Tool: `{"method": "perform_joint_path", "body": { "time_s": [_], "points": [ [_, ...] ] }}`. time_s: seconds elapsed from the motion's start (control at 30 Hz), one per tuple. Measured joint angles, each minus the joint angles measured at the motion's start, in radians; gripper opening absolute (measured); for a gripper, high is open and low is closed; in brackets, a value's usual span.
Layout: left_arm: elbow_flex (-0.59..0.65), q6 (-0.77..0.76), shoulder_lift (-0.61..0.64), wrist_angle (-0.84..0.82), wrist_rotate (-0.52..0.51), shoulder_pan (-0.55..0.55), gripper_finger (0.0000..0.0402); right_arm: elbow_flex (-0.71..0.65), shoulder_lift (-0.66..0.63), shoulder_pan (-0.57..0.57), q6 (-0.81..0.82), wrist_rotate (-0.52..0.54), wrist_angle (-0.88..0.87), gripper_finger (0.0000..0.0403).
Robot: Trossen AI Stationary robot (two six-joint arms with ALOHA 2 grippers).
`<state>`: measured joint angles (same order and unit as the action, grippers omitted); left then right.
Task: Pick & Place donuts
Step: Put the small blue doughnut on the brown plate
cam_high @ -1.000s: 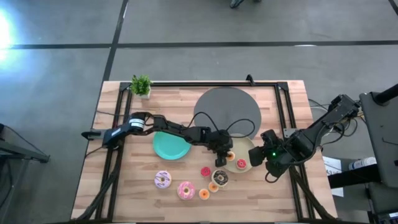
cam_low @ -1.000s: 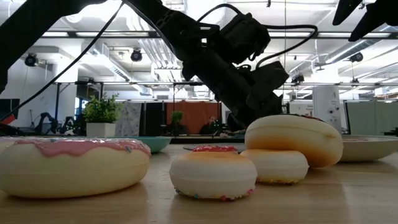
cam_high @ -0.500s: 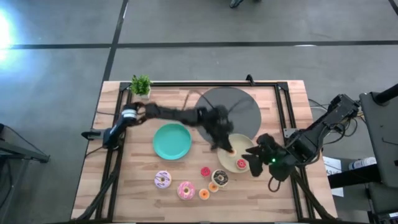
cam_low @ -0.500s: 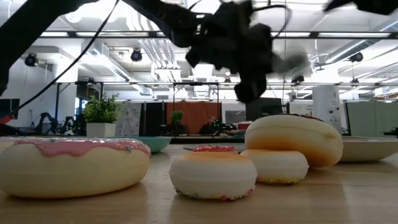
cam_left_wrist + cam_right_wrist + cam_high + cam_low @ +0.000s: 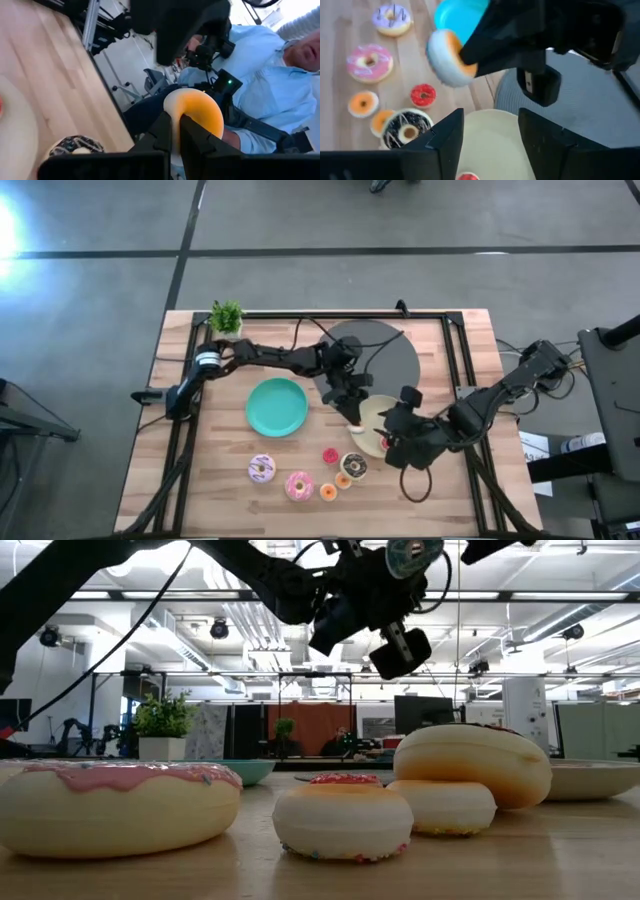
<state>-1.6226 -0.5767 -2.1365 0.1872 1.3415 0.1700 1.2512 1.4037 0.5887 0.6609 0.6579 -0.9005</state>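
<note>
left gripper (image 5: 175,131) raised, clamping orange donut (image 5: 195,112)

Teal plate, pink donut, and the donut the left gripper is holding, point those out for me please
teal plate (image 5: 277,408), high view, middle of its flat face.
pink donut (image 5: 299,485), high view, on its iced ring.
held donut (image 5: 197,112), left wrist view, orange top, pinched by the left gripper (image 5: 176,131).

Well below the left gripper (image 5: 400,648), raised above the table (image 5: 520,860), sit a pink-iced donut (image 5: 115,805), two small pale donuts (image 5: 345,820) and a larger pale donut (image 5: 472,762).
</note>
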Motion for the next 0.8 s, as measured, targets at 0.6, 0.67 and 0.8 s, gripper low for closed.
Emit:
{"method": "perform_joint_path", "body": {
  "time_s": [0.6, 0.67, 0.8],
  "points": [
    [-0.006, -0.08, 0.0, 0.103, -0.096, 0.002, 0.0, 0.115, 0.096, -0.047, -0.276, -0.061, 0.021, 0.0215],
    [-0.006, -0.08, 0.0, 0.105, -0.096, 0.002, 0.0, 0.128, 0.101, -0.048, -0.276, -0.057, 0.019, 0.0209],
    [0.006, -0.071, 0.0, 0.101, -0.106, 0.002, 0.0, 0.14, 0.105, -0.046, -0.266, -0.056, 0.015, 0.0192]
  ]
}}
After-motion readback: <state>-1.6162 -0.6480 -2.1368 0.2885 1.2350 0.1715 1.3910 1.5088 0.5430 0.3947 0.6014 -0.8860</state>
